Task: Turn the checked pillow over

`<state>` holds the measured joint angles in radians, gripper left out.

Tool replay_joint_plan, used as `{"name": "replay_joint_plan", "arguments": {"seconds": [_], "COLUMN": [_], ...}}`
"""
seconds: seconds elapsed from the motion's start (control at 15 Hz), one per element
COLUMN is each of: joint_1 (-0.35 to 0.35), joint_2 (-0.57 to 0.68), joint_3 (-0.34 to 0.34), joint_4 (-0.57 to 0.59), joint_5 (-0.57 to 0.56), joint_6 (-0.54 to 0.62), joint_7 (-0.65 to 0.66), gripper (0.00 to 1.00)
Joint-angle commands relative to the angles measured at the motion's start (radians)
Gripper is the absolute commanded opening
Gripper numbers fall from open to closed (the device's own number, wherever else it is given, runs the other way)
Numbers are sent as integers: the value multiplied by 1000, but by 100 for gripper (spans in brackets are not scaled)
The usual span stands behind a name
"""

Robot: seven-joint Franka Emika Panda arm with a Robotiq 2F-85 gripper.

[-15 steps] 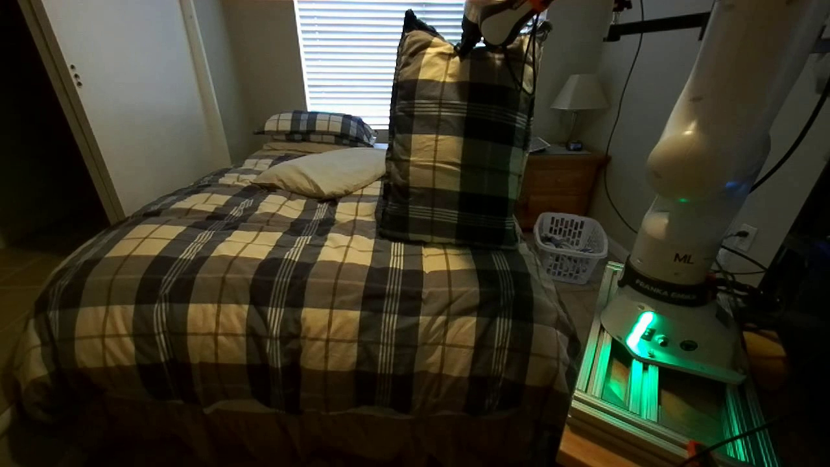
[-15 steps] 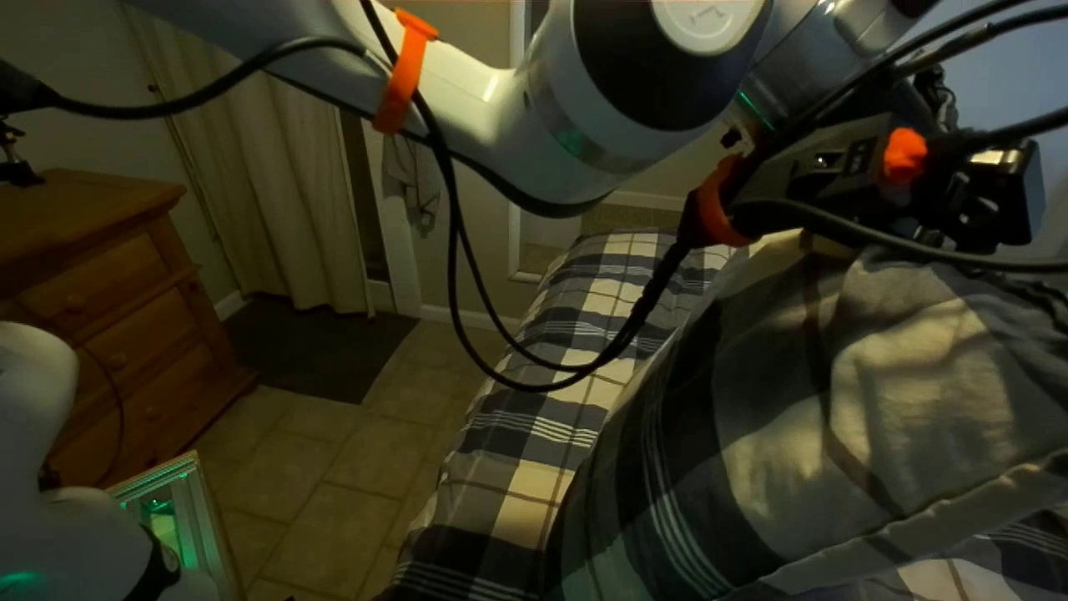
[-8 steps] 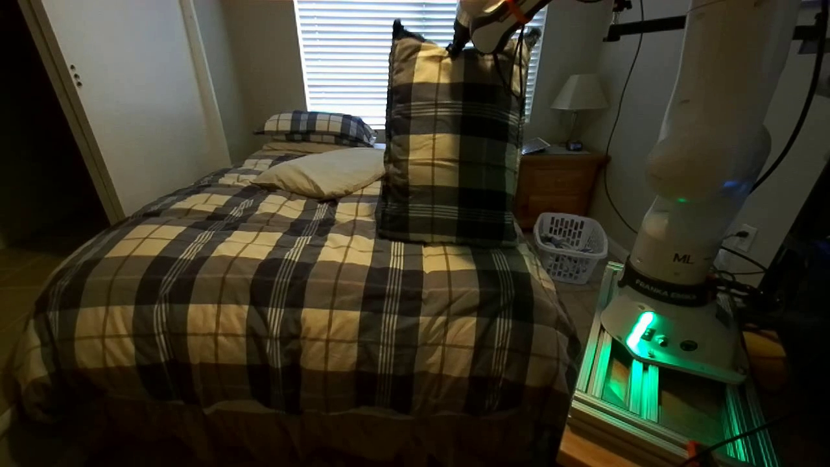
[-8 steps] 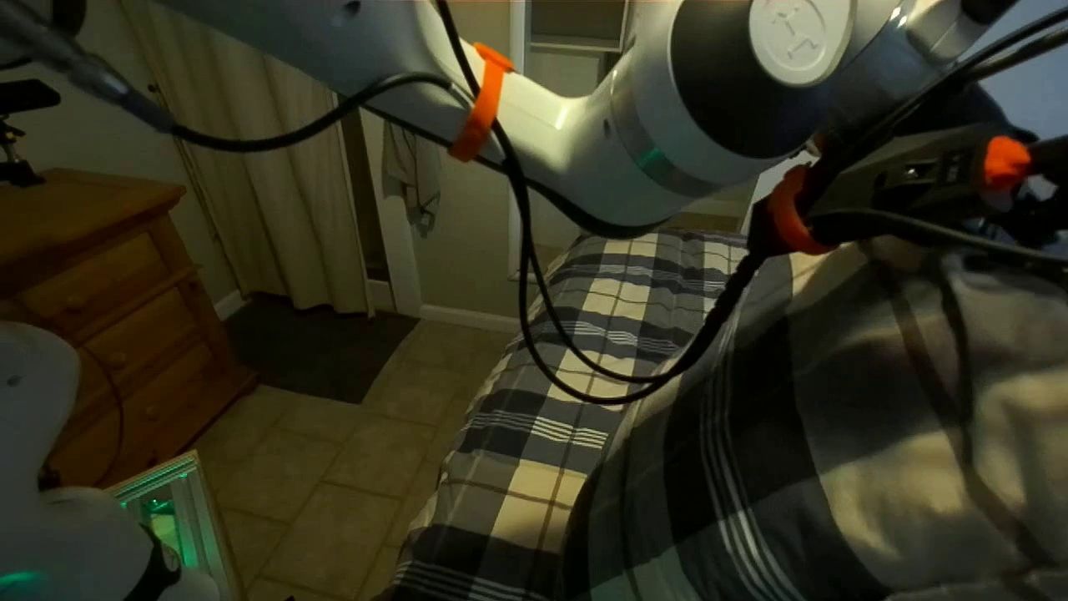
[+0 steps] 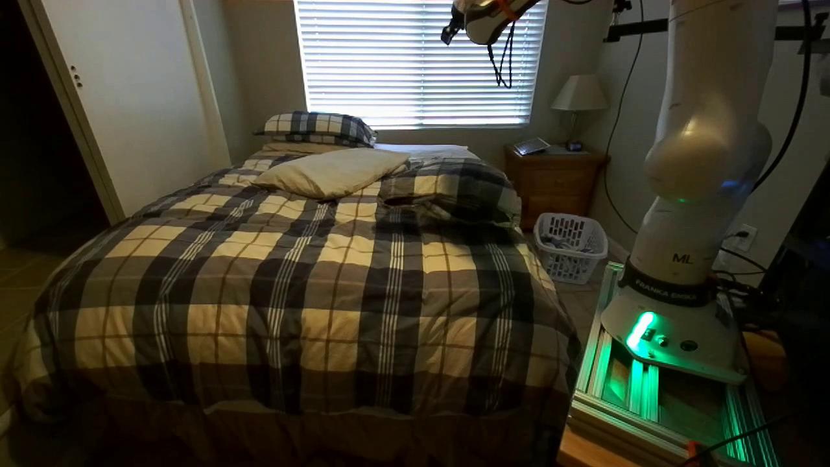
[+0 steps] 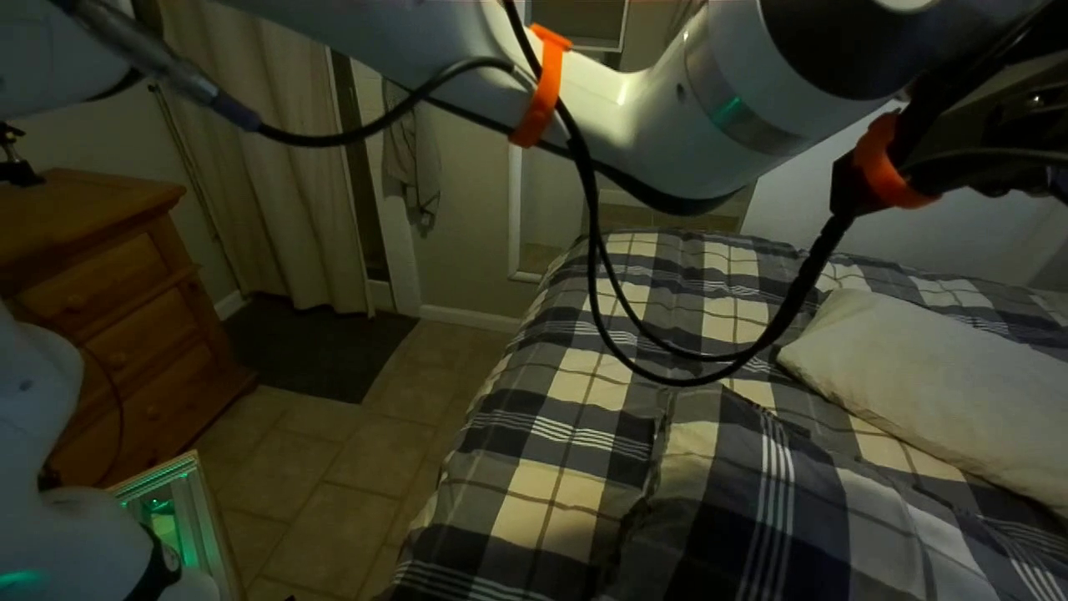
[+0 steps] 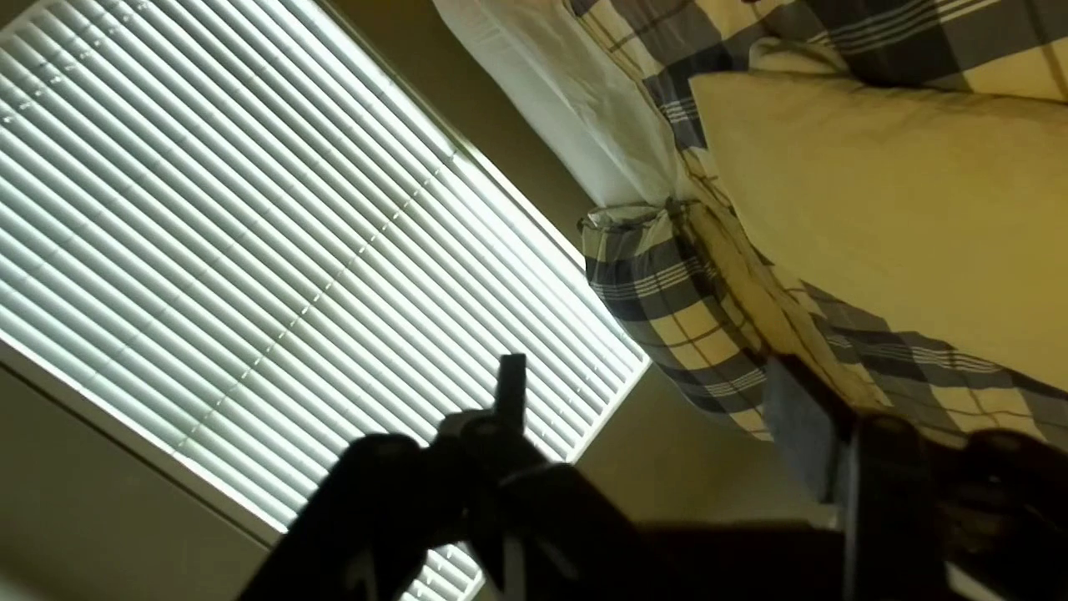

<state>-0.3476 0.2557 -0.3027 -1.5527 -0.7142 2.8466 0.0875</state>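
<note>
Checked pillow (image 5: pixel 454 188) is seen lying right of frame centre in an exterior view, well below the end effector (image 5: pixel 448 35) at top, jaws wide apart, nothing held.

In an exterior view, the bottom edge cuts the checked pillow (image 6: pixel 776 534) at lower right, the right edge the pale pillow (image 6: pixel 934 384). The wrist view's bottom edge crops the blurred gripper (image 7: pixel 657 409).

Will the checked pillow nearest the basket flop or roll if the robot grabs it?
The checked pillow would likely squash and bend: it looks puffy, with rumpled edges. It probably won't roll: it's broad, with corners showing.
</note>
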Motion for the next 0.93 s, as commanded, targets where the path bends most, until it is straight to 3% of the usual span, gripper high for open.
{"name": "replay_joint_plan", "arguments": {"seconds": [0.0, 0.47, 0.87], "joint_1": [11, 75, 77], "joint_2": [-30, -152, -222], "joint_3": [29, 51, 51], "joint_4": [10, 1, -23], "joint_5": [81, 259, 484], "joint_6": [-221, -738, -877], "joint_7": [-35, -95, -99], "gripper": [100, 100, 100]}}
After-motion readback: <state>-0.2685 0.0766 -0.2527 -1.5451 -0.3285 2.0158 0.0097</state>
